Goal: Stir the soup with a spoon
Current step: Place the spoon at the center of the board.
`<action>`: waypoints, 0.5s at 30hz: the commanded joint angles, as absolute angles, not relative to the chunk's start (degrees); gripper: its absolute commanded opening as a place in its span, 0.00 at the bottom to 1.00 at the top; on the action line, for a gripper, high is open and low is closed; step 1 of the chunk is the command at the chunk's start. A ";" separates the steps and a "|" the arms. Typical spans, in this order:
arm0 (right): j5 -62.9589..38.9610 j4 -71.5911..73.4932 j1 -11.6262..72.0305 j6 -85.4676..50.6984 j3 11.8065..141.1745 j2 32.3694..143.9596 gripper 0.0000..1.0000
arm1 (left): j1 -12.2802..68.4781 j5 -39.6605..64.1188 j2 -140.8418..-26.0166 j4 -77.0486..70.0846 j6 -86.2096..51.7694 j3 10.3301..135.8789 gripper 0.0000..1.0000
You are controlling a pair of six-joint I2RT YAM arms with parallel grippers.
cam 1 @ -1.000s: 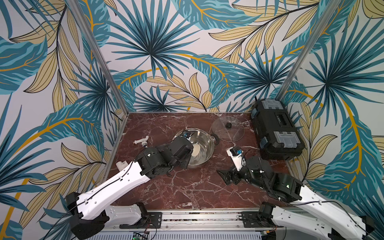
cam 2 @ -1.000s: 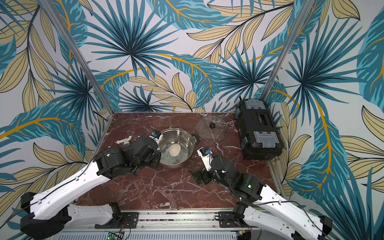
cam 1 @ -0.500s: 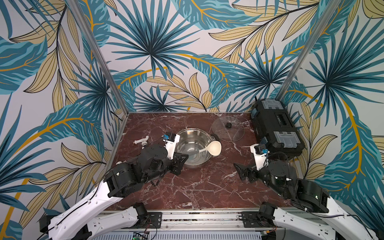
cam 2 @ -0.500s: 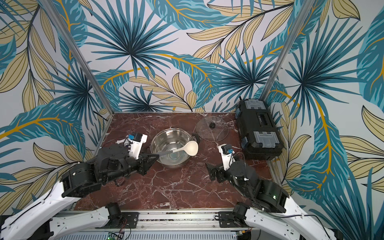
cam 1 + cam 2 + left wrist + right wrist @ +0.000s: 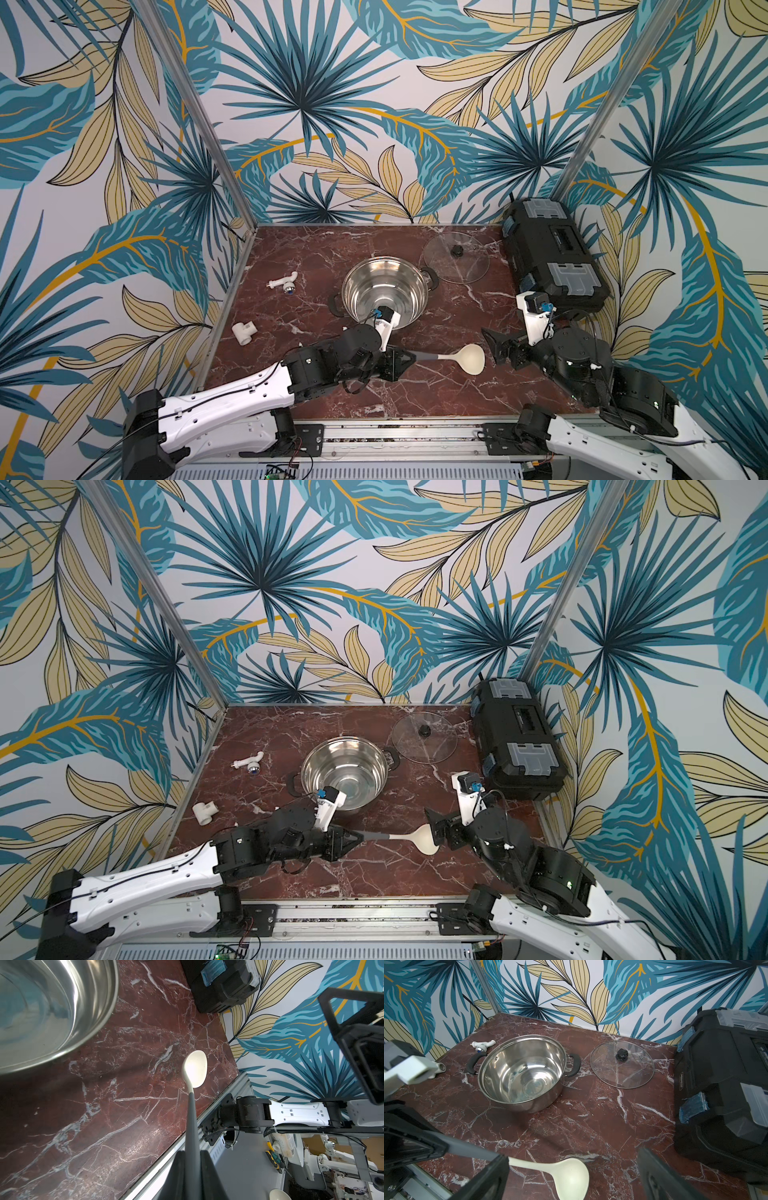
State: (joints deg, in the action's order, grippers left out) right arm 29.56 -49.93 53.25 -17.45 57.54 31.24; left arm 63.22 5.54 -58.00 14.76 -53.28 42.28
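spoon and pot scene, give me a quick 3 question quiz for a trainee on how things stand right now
1. True or false: the glass lid sits on the pot.
2. Which gripper holds the spoon? A) left gripper B) right gripper C) neither
3. Fill in: the spoon's bowl is ___ the pot (inside / outside).

Key: 1 false, the lid lies on the table beside the pot; 2 A, shut on the grey handle; 3 outside.

The lid [image 5: 456, 266] lies at the pot [image 5: 386, 291]'s two o'clock, toolbox [image 5: 548, 257] beyond it. The spoon [image 5: 471, 359] is at five (outside).
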 commanded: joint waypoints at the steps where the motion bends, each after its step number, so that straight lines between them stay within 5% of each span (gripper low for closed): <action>1: 29.59 -50.31 53.46 -18.52 56.36 31.55 0.99 | 63.35 4.74 -58.40 4.75 -55.61 38.43 0.00; 5: 29.08 -49.42 53.43 -18.92 55.33 31.20 1.00 | 63.22 2.30 -58.46 2.87 -56.27 34.51 0.07; 9: 28.35 -48.36 53.44 -19.30 54.22 31.13 0.99 | 60.83 1.49 -57.60 2.84 -58.16 30.42 0.24; 14: 27.60 -46.65 53.42 -19.48 52.38 31.21 1.00 | 55.91 -2.36 -52.99 18.91 -58.77 30.00 0.96; 15: 27.55 -46.19 53.43 -19.49 51.85 31.33 1.00 | 54.87 -5.02 -50.55 23.36 -58.59 30.14 1.00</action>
